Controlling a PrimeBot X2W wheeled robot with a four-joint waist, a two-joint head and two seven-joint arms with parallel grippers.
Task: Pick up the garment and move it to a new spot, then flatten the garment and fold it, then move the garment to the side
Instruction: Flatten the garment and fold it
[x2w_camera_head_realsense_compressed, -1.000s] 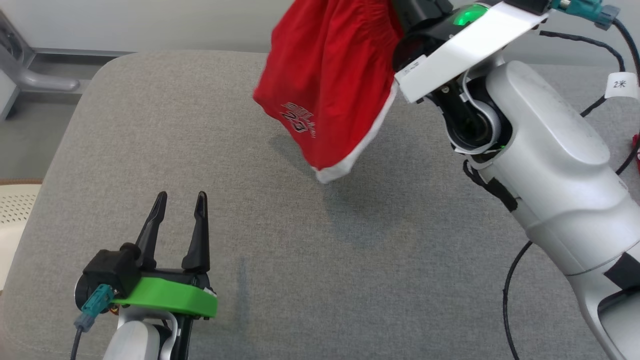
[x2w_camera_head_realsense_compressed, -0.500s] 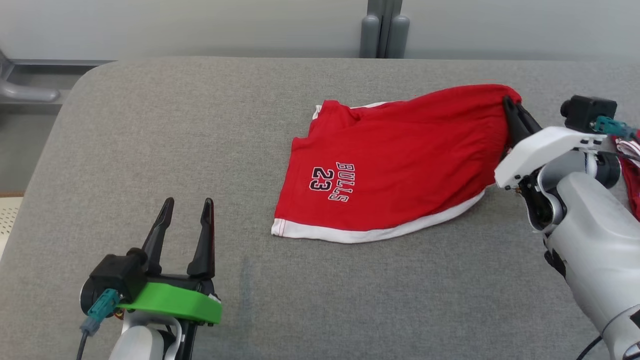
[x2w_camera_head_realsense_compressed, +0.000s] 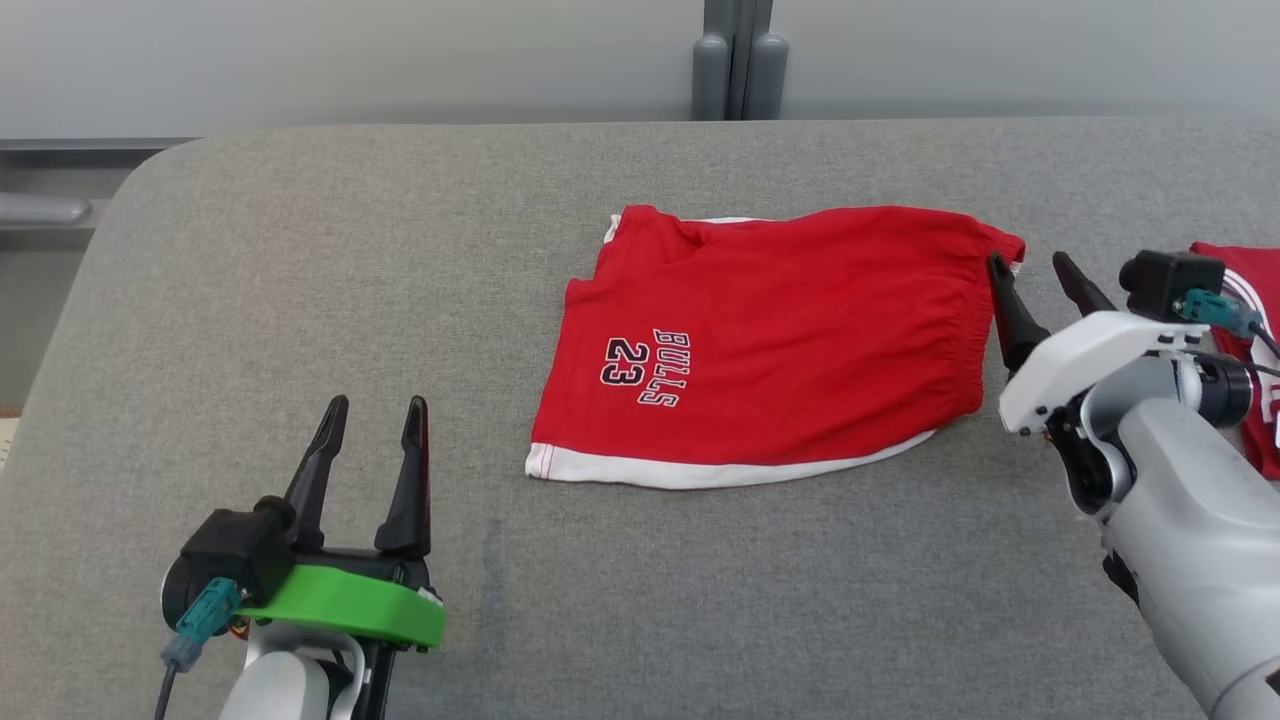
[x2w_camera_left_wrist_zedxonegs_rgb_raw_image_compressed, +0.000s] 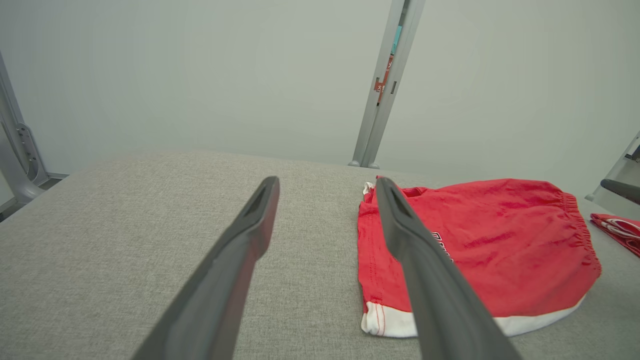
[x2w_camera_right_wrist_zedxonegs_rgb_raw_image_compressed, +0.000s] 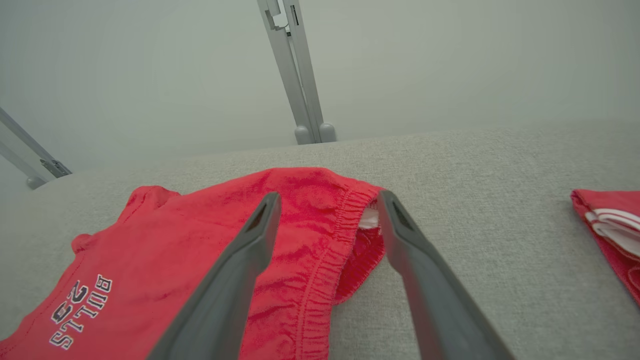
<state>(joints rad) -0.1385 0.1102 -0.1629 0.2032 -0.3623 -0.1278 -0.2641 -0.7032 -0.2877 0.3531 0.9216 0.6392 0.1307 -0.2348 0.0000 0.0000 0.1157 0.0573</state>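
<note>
1 red shorts (x2w_camera_head_realsense_compressed: 770, 340), 1 other red garment (x2w_camera_right_wrist_zedxonegs_rgb_raw_image_compressed: 620, 255) on table (x2w_camera_head_realsense_compressed: 300, 260). L gripper (x2w_camera_head_realsense_compressed: 378, 403), R gripper (x2w_camera_head_realsense_compressed: 1026, 258): both spread, empty.

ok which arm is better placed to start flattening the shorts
Right, probably. The right gripper is open at the waistband of the red shorts, fingers either side of its edge. The left gripper, also open, stands apart over the bare grey surface.

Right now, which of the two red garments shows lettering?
The shorts spread in the middle: BULLS 23 is printed near their white hem. The other garment, at the far right, shows white stripes instead.
</note>
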